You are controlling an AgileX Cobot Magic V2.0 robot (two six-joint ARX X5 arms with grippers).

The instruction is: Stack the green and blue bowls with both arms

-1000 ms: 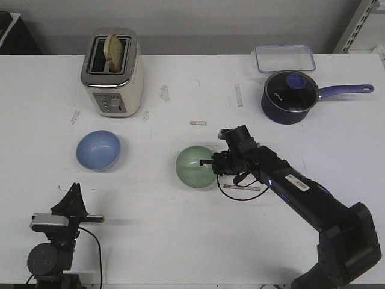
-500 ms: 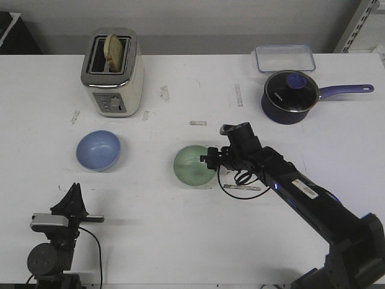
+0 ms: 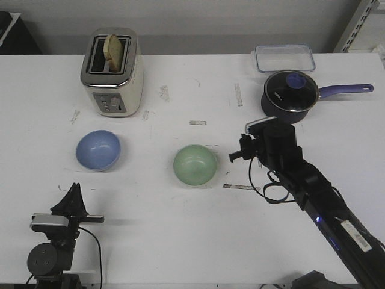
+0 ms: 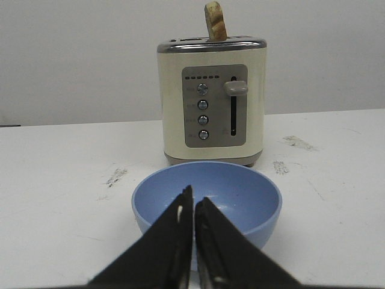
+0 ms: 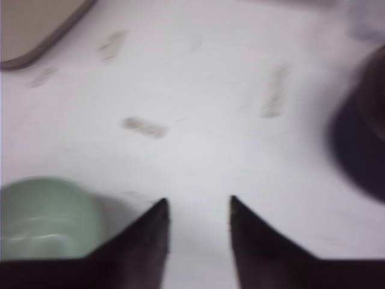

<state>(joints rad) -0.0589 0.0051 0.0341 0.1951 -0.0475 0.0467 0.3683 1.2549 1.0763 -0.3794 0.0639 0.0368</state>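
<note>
The pale green bowl sits upright on the white table, near the middle. My right gripper is open and empty, a little to the bowl's right and apart from it. In the blurred right wrist view the gripper is open over bare table, with the green bowl off to one side. The light blue bowl sits upright at the left. My left gripper is shut and empty, nearer the front edge than the blue bowl. In the left wrist view its closed tips point at the blue bowl.
A cream toaster with a bread slice stands at the back left, behind the blue bowl; it also shows in the left wrist view. A dark blue lidded saucepan and a clear container are at the back right.
My right gripper has let go of the green bowl, opened and drawn back to the right. The bowl now rests flat on the table. The left arm has not moved.
</note>
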